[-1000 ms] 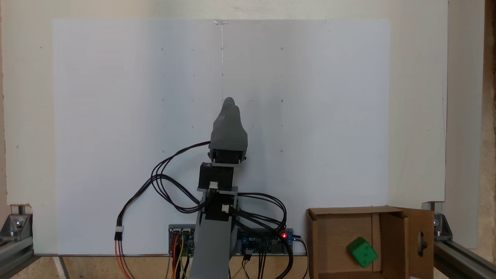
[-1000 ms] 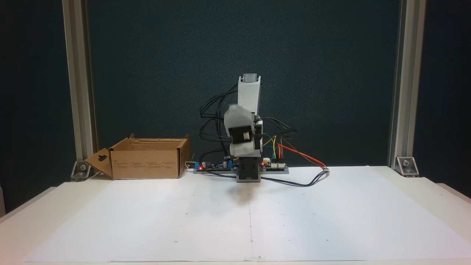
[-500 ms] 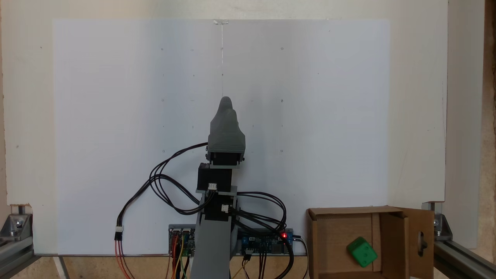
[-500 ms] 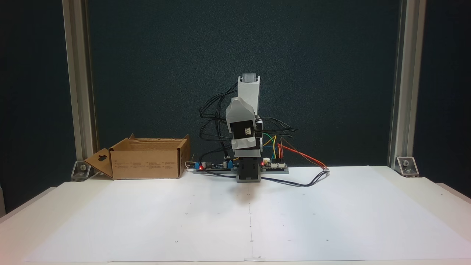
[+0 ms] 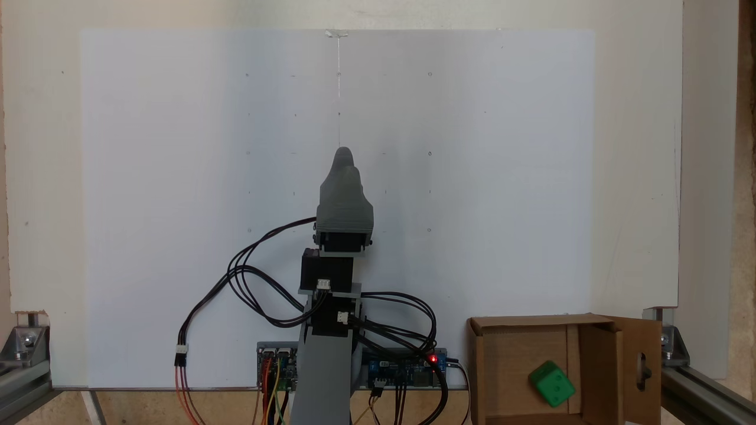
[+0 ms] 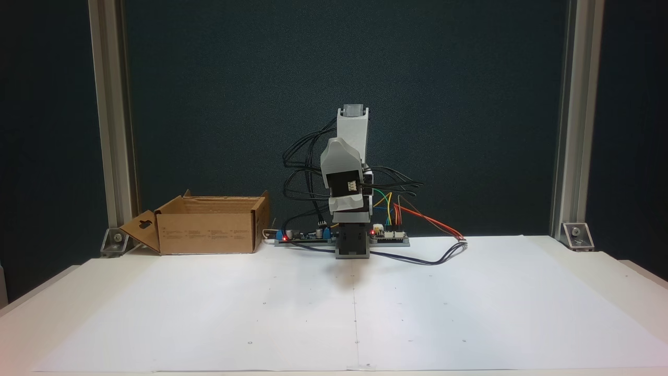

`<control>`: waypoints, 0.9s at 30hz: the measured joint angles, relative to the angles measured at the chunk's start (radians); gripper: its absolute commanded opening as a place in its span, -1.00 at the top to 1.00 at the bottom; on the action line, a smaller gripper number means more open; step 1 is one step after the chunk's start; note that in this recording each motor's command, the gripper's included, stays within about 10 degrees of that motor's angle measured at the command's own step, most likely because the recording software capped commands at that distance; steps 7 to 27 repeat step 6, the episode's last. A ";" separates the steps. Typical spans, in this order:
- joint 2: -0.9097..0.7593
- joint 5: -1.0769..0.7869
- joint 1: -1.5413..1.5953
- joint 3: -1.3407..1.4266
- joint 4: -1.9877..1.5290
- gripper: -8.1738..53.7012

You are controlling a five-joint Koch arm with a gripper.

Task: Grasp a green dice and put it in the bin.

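Down in the bottom right corner of your fixed view from above, the green dice lies on the floor of the bin, tilted against the box's lines, with a two-pip face up. Your arm stands folded over its base, well apart from the box, and the gripper points out over the white paper. From above you see just one grey tip, and the front fixed view shows the gripper end-on, so you cannot tell whether the jaws are apart or together. Nothing green shows at the tip.
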State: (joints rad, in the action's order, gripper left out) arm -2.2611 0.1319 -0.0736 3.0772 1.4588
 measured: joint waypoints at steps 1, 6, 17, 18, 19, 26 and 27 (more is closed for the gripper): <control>0.002 0.000 0.000 0.000 0.000 -0.70; 0.002 0.000 0.009 0.002 0.000 -0.70; 0.002 0.000 0.009 0.002 0.000 -0.70; 0.002 0.000 0.009 0.002 0.000 -0.70; 0.002 0.000 0.009 0.002 0.000 -0.70; 0.002 0.000 0.009 0.002 0.000 -0.70; 0.002 0.000 0.009 0.002 0.000 -0.70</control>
